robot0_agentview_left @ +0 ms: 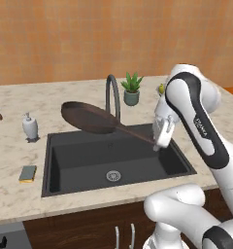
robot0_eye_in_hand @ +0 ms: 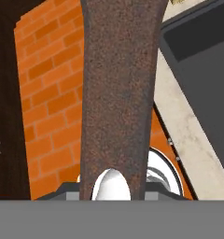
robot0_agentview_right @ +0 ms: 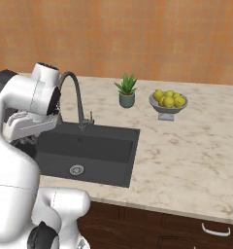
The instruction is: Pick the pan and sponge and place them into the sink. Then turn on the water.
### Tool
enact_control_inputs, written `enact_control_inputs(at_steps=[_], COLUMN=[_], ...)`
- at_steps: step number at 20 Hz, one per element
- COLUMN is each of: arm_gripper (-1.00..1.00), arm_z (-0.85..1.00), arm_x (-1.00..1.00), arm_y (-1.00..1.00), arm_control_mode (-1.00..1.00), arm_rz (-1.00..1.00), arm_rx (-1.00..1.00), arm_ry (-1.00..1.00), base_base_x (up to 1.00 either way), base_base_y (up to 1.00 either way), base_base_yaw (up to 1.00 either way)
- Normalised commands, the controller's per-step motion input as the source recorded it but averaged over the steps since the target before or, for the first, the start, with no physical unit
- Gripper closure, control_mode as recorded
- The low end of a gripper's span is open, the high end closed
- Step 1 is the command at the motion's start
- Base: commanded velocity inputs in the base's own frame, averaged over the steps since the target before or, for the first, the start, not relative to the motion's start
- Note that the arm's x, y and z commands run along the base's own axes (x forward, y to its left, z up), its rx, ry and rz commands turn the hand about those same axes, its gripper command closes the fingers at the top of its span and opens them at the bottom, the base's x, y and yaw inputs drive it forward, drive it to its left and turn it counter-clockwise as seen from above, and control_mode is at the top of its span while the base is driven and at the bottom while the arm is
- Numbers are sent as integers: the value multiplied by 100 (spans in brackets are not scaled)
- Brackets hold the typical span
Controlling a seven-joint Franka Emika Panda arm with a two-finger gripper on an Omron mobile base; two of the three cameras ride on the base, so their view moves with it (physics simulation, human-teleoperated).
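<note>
One pan point(robot0_agentview_left: 87, 118), one sponge point(robot0_agentview_left: 27, 173), one sink point(robot0_agentview_left: 79, 163), one faucet point(robot0_agentview_left: 112, 95), one soap pump bottle point(robot0_agentview_left: 30, 127), one potted plant point(robot0_agentview_left: 131, 89), one bowl point(robot0_agentview_right: 168, 108) holding perhaps six lemons point(robot0_agentview_right: 169, 98).

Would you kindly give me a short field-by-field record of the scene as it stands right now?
tool: the tool is shut on the pan's handle
pan: the pan is held in the air above the sink, tilted, in front of the faucet
sink: the sink holds nothing but its silver drain
sponge: the sponge lies on the counter left of the sink
faucet: the faucet stands behind the sink, no water running
soap bottle: the soap bottle stands left of the sink
</note>
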Motion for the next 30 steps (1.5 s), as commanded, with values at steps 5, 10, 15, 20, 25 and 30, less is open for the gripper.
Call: enact_control_inputs(at_steps=[5, 10, 15, 20, 25, 30], arm_gripper=[100, 100, 100, 100, 100, 100], arm_z=[19, 33, 30, 7, 7, -2], arm_x=[0, 17, 30, 3, -4, -2], arm_y=[-81, -69, -47, -31, -29, -49], arm_control_mode=[-100, -100, -100, -100, -100, -100], arm_rz=[5, 15, 28, 36, 46, 48], arm_rx=[0, -3, -11, -11, -2, 0], arm_ry=[7, 0, 0, -2, -10, -1], base_base_x=[0, 0, 0, 0, 0, 0], base_base_y=[0, 0, 0, 0, 0, 0], base_base_yaw=[0, 0, 0, 0, 0, 0])
